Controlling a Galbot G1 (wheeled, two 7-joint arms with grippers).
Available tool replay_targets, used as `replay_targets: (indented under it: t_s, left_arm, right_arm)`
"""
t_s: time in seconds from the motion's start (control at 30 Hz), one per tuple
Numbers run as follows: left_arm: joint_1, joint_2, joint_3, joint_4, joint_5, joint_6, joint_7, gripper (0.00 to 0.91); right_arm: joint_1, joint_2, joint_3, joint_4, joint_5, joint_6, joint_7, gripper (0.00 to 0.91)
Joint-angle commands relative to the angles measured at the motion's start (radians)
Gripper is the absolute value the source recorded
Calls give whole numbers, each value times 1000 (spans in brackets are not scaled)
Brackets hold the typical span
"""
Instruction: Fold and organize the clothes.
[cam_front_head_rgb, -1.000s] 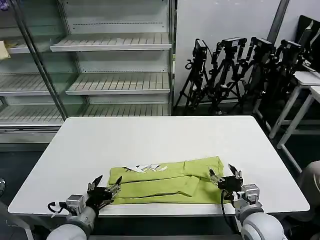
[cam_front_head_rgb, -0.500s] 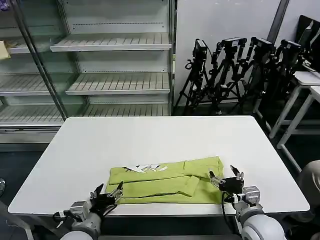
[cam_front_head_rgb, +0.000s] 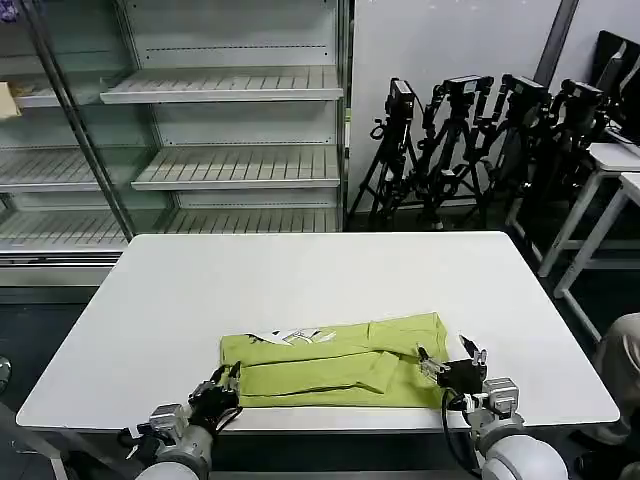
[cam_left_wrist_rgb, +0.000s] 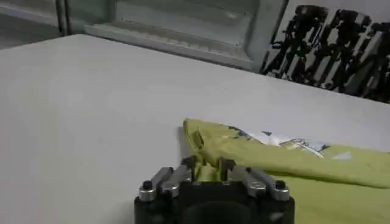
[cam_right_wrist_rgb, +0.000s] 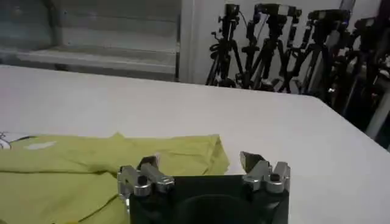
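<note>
Since a second ago the left hand has drawn back toward the near edge of the counter and sunk lower, and its fingers, spread before, now sit close together at the near left corner of the T-shirt. The right hand has eased back only slightly and stays at the shirt's right end.

The lime-green T-shirt lies folded into a long band across the near part of the white counter, running left to right, with a patch of white print showing on its far edge toward the left. In the left wrist view the left hand's fingers are pinched together right at the shirt's corner fabric; whether cloth is actually caught between them I cannot tell. In the right wrist view the right hand is spread wide, one finger over the shirt's right end, the other over bare counter beside it, grasping nothing.

Behind the counter stand empty shelves and a cluster of black tripods.
</note>
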Motion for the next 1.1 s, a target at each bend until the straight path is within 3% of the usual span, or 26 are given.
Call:
replay_targets:
  t_s: [0.03,0.27,0.63,0.9,1.1]
  left_arm:
    - [-10,-24,18,26,8,-10,-7,10]
    - [-29,-3,-4,45,43,-9,-6,10]
    - [17,236,-252,25,150,56,29,10]
    - [184,445,-581,22,142,88,99,10]
    - [198,482,-602,-26,210,104,125,10]
  right_arm:
    - [-6,2,-1,1,-7,1,0,907]
    - [-13,6,-3,5,-14,1,0,907]
    - [5,5,-27,-2,-20,4,-2,907]
    - [21,2,-41,-10,-21,7,-3,907]
    - [36,7,-56,-10,-22,9,-2,907]
